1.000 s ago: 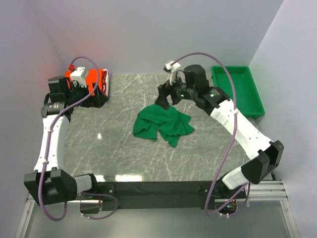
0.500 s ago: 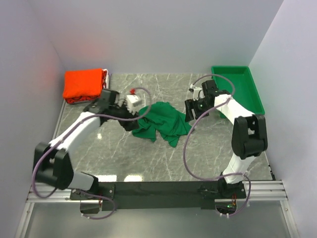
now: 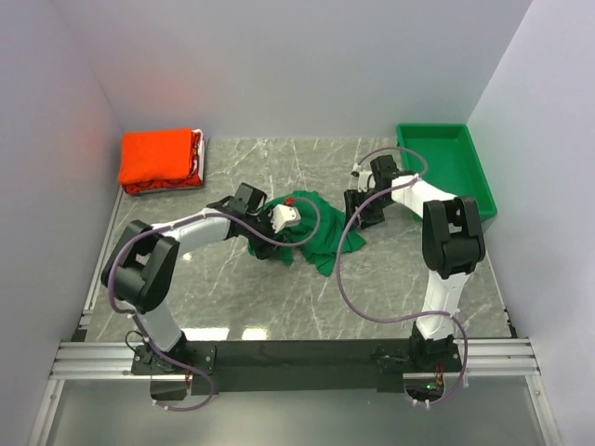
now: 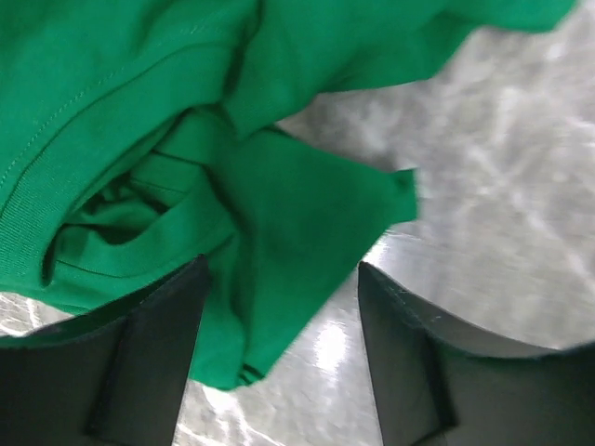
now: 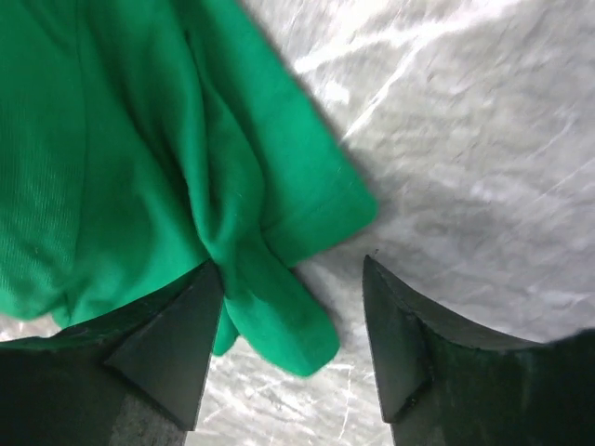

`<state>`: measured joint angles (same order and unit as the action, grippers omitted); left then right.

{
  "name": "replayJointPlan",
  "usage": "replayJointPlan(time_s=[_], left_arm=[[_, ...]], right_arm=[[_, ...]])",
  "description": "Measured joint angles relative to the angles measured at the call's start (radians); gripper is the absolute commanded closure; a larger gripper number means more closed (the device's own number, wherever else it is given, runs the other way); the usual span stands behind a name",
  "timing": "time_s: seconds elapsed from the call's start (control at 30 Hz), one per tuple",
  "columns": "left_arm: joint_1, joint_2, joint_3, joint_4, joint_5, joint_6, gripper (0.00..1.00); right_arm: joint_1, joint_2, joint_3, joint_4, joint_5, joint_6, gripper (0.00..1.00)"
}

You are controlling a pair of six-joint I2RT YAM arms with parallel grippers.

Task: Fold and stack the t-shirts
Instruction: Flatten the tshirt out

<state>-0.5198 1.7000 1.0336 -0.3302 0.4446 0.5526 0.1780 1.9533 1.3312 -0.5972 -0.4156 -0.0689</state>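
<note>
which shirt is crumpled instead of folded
The green shirt, bunched in a loose heap in the middle. The orange shirts are folded flat in a neat stack at the far left corner.

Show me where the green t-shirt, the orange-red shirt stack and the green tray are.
green t-shirt [image 3: 330,243], top view, crumpled lower right part.
orange-red shirt stack [image 3: 158,156], top view, middle of the top layer.
green tray [image 3: 456,172], top view, bare floor.

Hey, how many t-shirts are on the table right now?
2 that can be told apart: a crumpled green t-shirt in the middle of the table, and a folded orange-red t-shirt at its far left corner. More may be hidden in that orange-red pile.
</note>
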Motion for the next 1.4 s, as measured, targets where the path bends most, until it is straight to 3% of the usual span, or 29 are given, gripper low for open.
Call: replayJointPlan(time_s=[0.07,0.1,0.13,0.17,0.23,0.27,0.4,0.57,0.73,0.97,1.03,1.07,1.1,1.13,1.17,1.2,1.23,1.3,1.37,1.4], left_arm=[[0.000,0.026,-0.002,0.020,-0.024,0.015,0.44],[0.000,0.037,-0.007,0.028,-0.037,0.027,0.58],[0.000,0.046,-0.014,0.032,-0.053,0.037,0.66],[0.000,0.051,-0.023,0.032,-0.071,0.053,0.79],[0.011,0.046,-0.035,0.038,-0.085,0.084,0.88],[0.021,0.040,-0.043,0.039,-0.084,0.098,0.93],[0.149,0.000,-0.067,-0.009,-0.081,0.144,0.96],[0.343,-0.014,-0.036,-0.063,-0.079,0.165,0.97],[0.406,0.024,0.100,-0.068,-0.051,0.124,0.98],[0.436,0.151,0.243,-0.002,0.021,-0.036,0.99],[0.453,0.164,0.251,0.018,0.058,-0.076,0.98],[0.462,0.164,0.251,0.022,0.071,-0.087,0.93],[0.471,0.164,0.251,0.027,0.086,-0.093,0.86],[0.480,0.163,0.252,0.034,0.095,-0.095,0.73],[0.489,0.163,0.254,0.035,0.100,-0.093,0.66],[0.497,0.163,0.255,0.032,0.102,-0.095,0.61],[0.503,0.163,0.256,0.025,0.106,-0.095,0.52],[0.520,0.153,0.257,0.006,0.128,-0.090,0.46],[0.534,0.115,0.242,-0.014,0.158,-0.074,0.27],[0.539,0.085,0.225,-0.018,0.174,-0.066,0.25]], right_arm=[[0.000,0.008,0.010,0.008,0.004,0.005,0.48],[0.000,0.015,0.013,0.011,0.001,0.007,0.57],[0.000,0.023,0.014,0.011,-0.002,0.008,0.73],[0.000,0.029,0.016,0.008,-0.010,0.009,0.80],[0.000,0.030,0.017,-0.003,-0.021,-0.003,1.00],[-0.002,0.028,0.017,-0.016,-0.024,-0.013,1.00],[-0.006,-0.017,0.002,-0.077,-0.050,-0.072,1.00],[0.022,-0.265,-0.093,-0.150,-0.077,-0.186,1.00],[0.190,-0.482,-0.196,-0.171,-0.061,-0.311,1.00],[0.467,-0.504,-0.333,-0.141,-0.040,-0.388,1.00],[0.550,-0.505,-0.345,-0.118,-0.034,-0.407,0.98],[0.587,-0.510,-0.350,-0.102,-0.032,-0.417,0.89],[0.616,-0.516,-0.352,-0.093,-0.029,-0.423,0.64],[0.634,-0.524,-0.352,-0.093,-0.023,-0.423,0.53],[0.636,-0.531,-0.349,-0.098,-0.019,-0.424,0.48],[0.623,-0.534,-0.343,-0.107,-0.016,-0.429,0.35],[0.588,-0.532,-0.323,-0.126,-0.024,-0.426,0.35],[0.491,-0.515,-0.273,-0.145,-0.039,-0.418,0.34],[0.360,-0.466,-0.189,-0.154,-0.056,-0.382,0.35],[0.309,-0.438,-0.154,-0.148,-0.061,-0.363,0.35]])
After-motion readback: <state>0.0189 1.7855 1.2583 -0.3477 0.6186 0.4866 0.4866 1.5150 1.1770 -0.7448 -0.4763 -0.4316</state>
